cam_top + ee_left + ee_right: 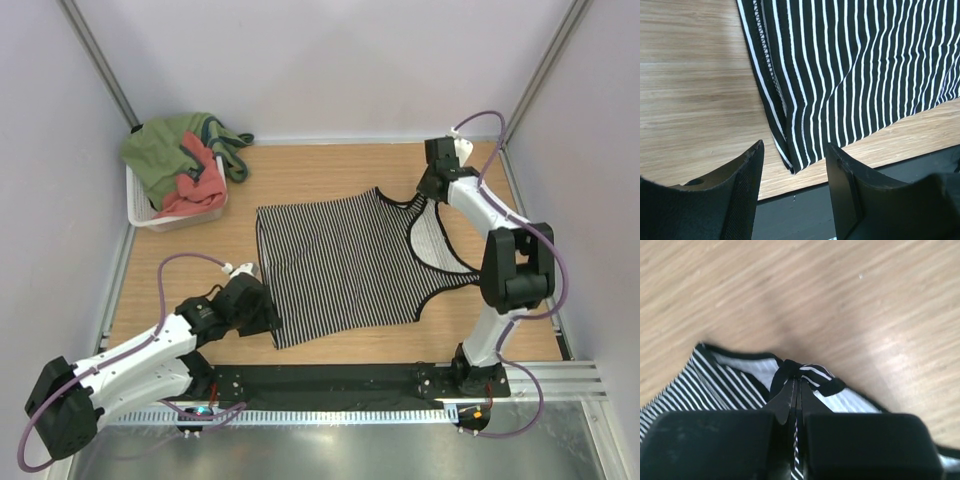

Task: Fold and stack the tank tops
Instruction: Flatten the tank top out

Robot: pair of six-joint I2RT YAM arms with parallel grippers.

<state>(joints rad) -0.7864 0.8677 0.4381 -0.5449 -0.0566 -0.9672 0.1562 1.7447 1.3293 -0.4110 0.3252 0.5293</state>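
Observation:
The striped tank top (345, 262) lies spread flat on the wooden table, hem to the left, straps to the right. My right gripper (428, 192) is shut on its far shoulder strap (805, 374), the cloth bunched between the fingertips. My left gripper (268, 322) is open just off the near hem corner (790, 162), which lies on the wood beyond the gap between the fingers (747, 172). The salmon-red tank top (196, 183) sits in the white basket (140, 205) at the back left, partly under green cloth.
A green garment (165, 150) is heaped over the basket. A black rail (330, 385) runs along the near table edge, showing under my left gripper (795, 215). Bare wood (330, 165) lies behind the striped top, with grey walls around.

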